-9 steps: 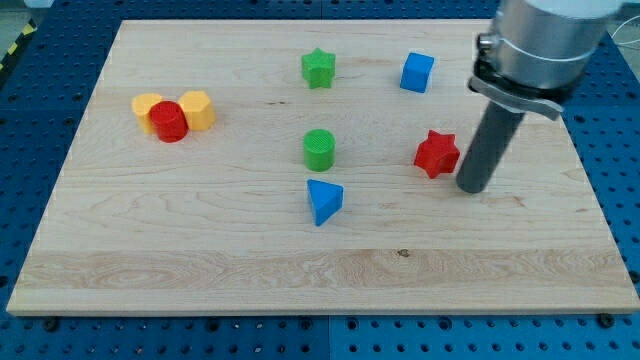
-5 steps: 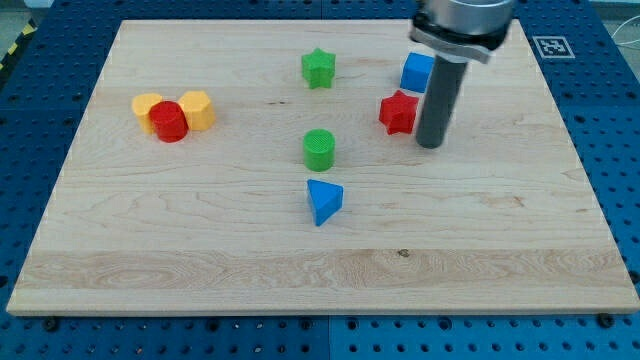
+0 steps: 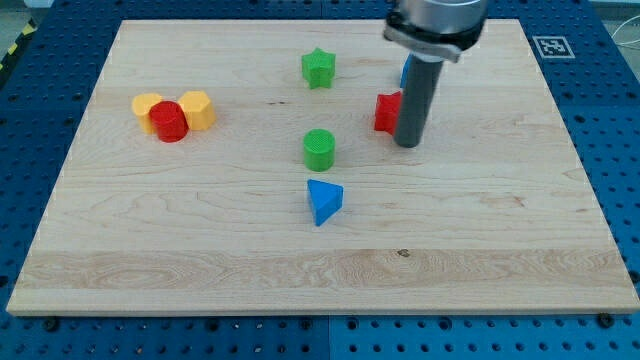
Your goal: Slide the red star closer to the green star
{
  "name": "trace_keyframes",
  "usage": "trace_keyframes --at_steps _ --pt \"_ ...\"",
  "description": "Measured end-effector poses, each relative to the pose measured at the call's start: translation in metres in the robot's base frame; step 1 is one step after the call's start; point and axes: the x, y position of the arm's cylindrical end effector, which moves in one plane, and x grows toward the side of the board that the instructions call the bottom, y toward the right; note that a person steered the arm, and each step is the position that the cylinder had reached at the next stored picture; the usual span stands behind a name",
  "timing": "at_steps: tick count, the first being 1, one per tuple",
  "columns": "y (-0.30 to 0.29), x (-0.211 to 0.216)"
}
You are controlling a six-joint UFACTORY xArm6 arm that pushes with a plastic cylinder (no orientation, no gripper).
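1. While my tip [image 3: 406, 143] presses the red star's [image 3: 387, 112] right side, it sits right of the green star [image 3: 318, 68] (no gripper here, just a rod).
2. Gap remains; more leftward, upward pushing needed.

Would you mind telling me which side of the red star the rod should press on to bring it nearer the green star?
Press the red star on its face toward the view's right and bottom. The green star lies up and to the view's left, so pushing from the opposite side sends it there. My tip already stands against that right side, partly hiding the star.
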Motion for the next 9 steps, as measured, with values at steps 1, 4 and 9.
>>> trace_keyframes --at_steps 1,4,9 --pt "-0.008 -0.005" --pt "0.080 -0.052" --pt "-0.016 -0.052"
